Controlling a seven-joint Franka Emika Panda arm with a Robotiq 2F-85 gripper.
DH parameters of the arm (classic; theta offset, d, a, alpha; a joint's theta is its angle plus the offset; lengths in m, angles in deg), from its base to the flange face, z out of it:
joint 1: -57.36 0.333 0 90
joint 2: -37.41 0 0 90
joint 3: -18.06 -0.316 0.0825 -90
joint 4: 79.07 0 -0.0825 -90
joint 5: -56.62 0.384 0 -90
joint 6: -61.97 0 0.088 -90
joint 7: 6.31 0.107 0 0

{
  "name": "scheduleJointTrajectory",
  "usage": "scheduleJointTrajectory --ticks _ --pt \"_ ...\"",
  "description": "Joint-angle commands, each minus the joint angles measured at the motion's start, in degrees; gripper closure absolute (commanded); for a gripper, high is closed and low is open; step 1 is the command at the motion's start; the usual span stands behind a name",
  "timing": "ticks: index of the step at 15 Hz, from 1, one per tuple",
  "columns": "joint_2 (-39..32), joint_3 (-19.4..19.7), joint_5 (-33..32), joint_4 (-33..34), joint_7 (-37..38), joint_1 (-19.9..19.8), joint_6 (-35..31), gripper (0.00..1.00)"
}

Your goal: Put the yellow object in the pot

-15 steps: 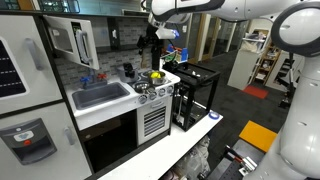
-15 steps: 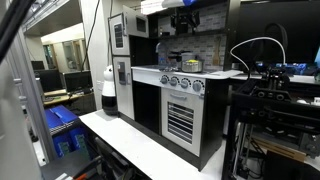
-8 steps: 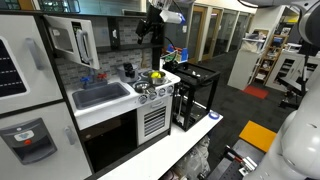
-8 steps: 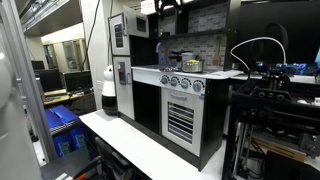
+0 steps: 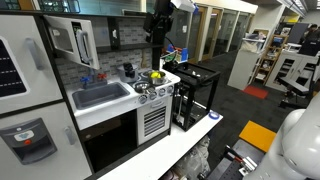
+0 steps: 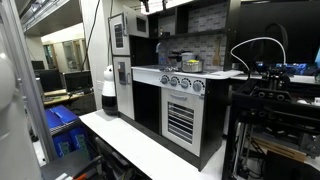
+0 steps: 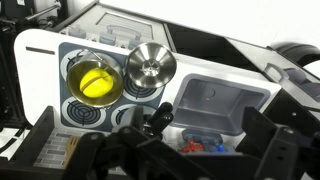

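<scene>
In the wrist view the yellow object (image 7: 93,82), a small bright ball, lies inside a round shiny pot (image 7: 70,70) on a burner of the toy stove. A second shiny silver round piece (image 7: 150,66) stands on the burner beside it. My gripper (image 7: 165,150) is open and empty, its dark fingers wide apart, high above the stove and sink. In an exterior view the gripper (image 5: 158,28) hangs well above the stove, where the yellow object (image 5: 155,74) shows. In the other exterior view the pot can be seen on the stove top.
The grey sink basin (image 7: 222,105) lies next to the stove, with red and blue tap knobs (image 7: 198,143) behind it. A dark cup-like item (image 7: 162,115) stands between sink and stove. A black machine (image 5: 195,95) stands beside the toy kitchen (image 6: 180,100).
The gripper has risen and moved sideways, empty. The yellow object and the pot have not moved.
</scene>
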Motion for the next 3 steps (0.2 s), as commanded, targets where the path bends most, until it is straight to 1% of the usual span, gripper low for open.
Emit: scheduleJointTrajectory --ticks 1,3 --pt "0.38 -0.3 -0.11 0.23 0.69 -0.13 1.21 0.0" --pt "0.98 -0.45 -0.16 -0.01 1.4 -0.12 1.82 0.0"
